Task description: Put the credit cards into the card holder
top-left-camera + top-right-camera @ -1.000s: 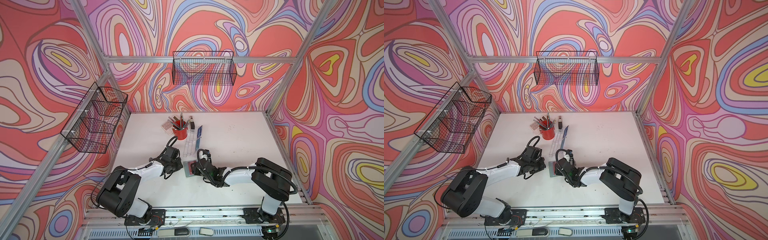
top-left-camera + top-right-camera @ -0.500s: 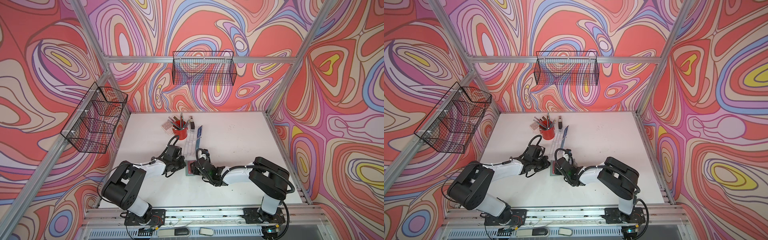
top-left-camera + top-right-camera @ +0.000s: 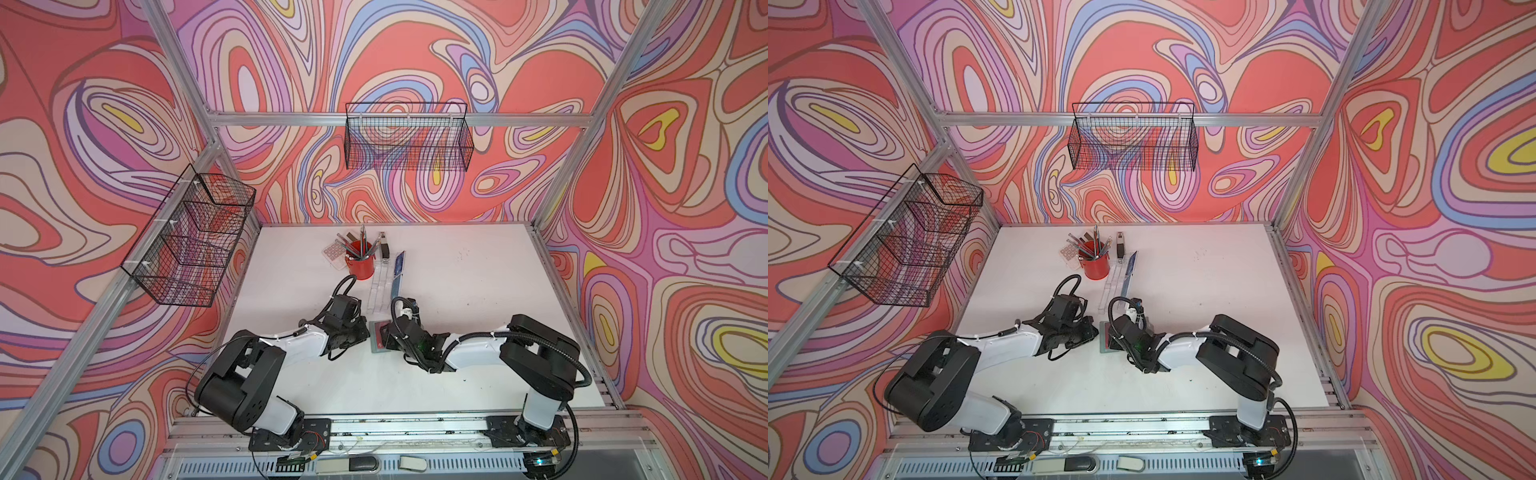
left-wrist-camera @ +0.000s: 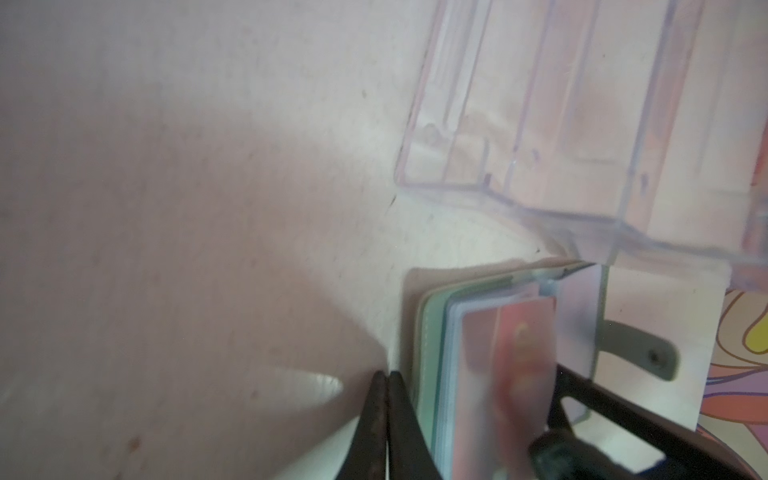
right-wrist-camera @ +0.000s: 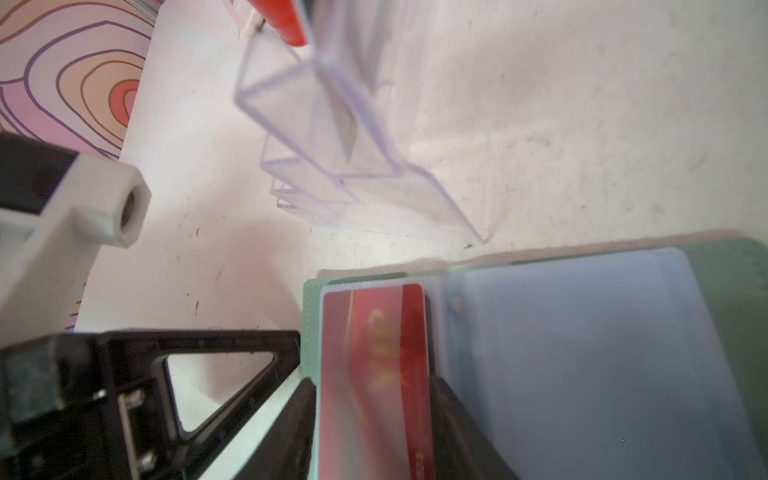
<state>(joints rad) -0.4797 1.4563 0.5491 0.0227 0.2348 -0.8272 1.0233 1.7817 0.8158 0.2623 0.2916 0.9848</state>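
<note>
The sage-green card holder (image 3: 379, 341) (image 3: 1105, 341) lies open on the table between both arms. A red credit card (image 5: 374, 332) with gold "VIP" lettering lies over its left clear sleeve, partly under frosted plastic. My right gripper (image 5: 373, 379) (image 3: 385, 336) is part open over this card, one finger by each long edge. My left gripper (image 4: 387, 379) (image 3: 365, 334) is shut with nothing in it, its tips on the table against the holder's left edge (image 4: 432, 332). The holder's snap strap (image 4: 640, 353) sticks out on the far side. A blue card (image 3: 399, 262) stands in the clear stand.
A clear tiered acrylic stand (image 3: 379, 286) (image 5: 332, 166) sits just behind the holder. Behind it stand a red cup of pens (image 3: 360, 266), a calculator (image 3: 333, 251) and a small dark object (image 3: 385, 248). Black wire baskets (image 3: 407, 141) hang on the back and left walls.
My left arm has swung right, bringing its shut gripper up against the holder's left edge. The right gripper has shifted slightly left over the holder with the red card.
</note>
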